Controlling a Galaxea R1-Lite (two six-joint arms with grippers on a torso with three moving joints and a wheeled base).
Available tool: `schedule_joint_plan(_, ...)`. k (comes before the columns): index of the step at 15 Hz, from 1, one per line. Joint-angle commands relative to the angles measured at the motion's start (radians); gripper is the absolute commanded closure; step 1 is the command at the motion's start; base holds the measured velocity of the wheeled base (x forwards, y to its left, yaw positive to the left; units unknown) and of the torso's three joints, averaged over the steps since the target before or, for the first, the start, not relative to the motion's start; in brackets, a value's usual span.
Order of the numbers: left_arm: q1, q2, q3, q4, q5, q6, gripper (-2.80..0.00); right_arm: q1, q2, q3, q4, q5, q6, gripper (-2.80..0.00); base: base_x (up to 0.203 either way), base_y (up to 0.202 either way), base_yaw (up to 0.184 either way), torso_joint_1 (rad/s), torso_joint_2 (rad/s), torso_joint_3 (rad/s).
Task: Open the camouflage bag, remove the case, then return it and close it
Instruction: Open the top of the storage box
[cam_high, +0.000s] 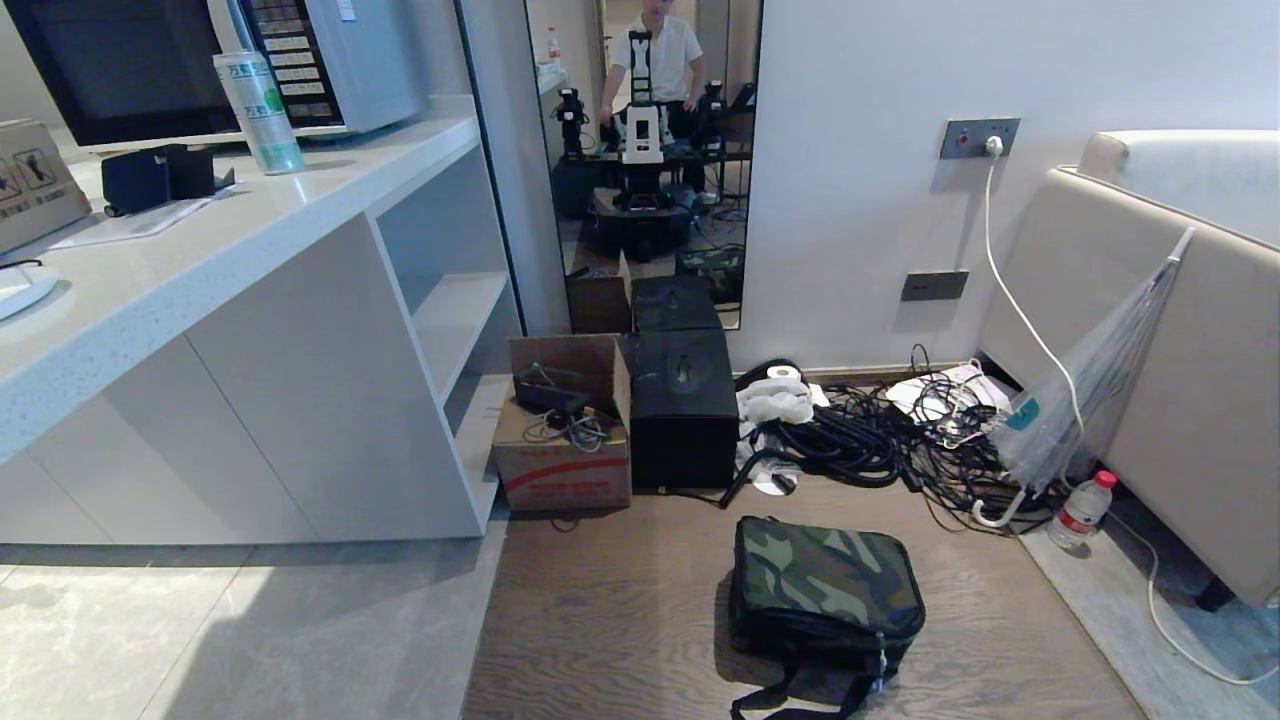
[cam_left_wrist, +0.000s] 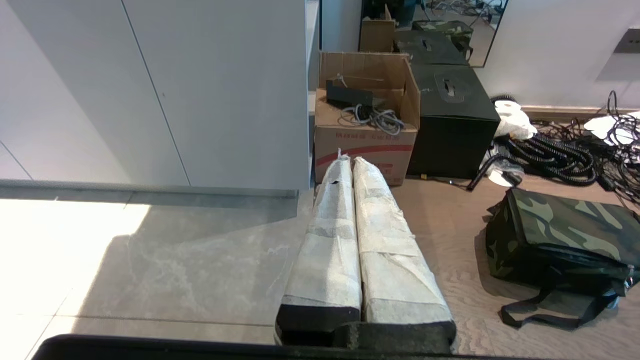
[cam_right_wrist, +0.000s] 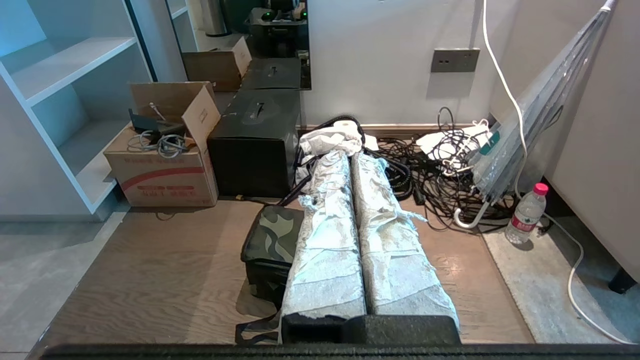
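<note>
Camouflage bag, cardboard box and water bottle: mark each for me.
camouflage bag (cam_high: 825, 580), head view, middle of its camouflage top.
cardboard box (cam_high: 563, 478), head view, printed front face.
water bottle (cam_high: 1081, 512), head view, its labelled body.

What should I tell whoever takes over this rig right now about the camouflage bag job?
Left gripper: shut, empty, held above the floor.
Right gripper: shut, empty, held above the bag.
Camouflage bag: closed, lying on the wood floor in front of the black box, strap trailing toward the robot.
Case: not visible.
Done: nothing.
Left: open the bag, take the case out, return it, close the bag.
</note>
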Motion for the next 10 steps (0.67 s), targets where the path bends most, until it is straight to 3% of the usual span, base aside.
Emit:
schedule_joint_plan(1, 0.000, 0.000, -0.001, 0.002, 0.001, -0.001, 0.00, 0.000, 0.001, 0.040, -0.001, 0.001, -0.001, 0.00, 0.000, 0.000, 0.000, 0.002, 0.00, -0.032)
schedule_joint_plan(10, 0.000, 0.000, 0.000, 0.000, 0.002, -0.004, 0.00, 0.000, 0.001, 0.040, -0.001, 0.001, -0.001, 0.00, 0.000, 0.000, 0.000, 0.002, 0.00, -0.173)
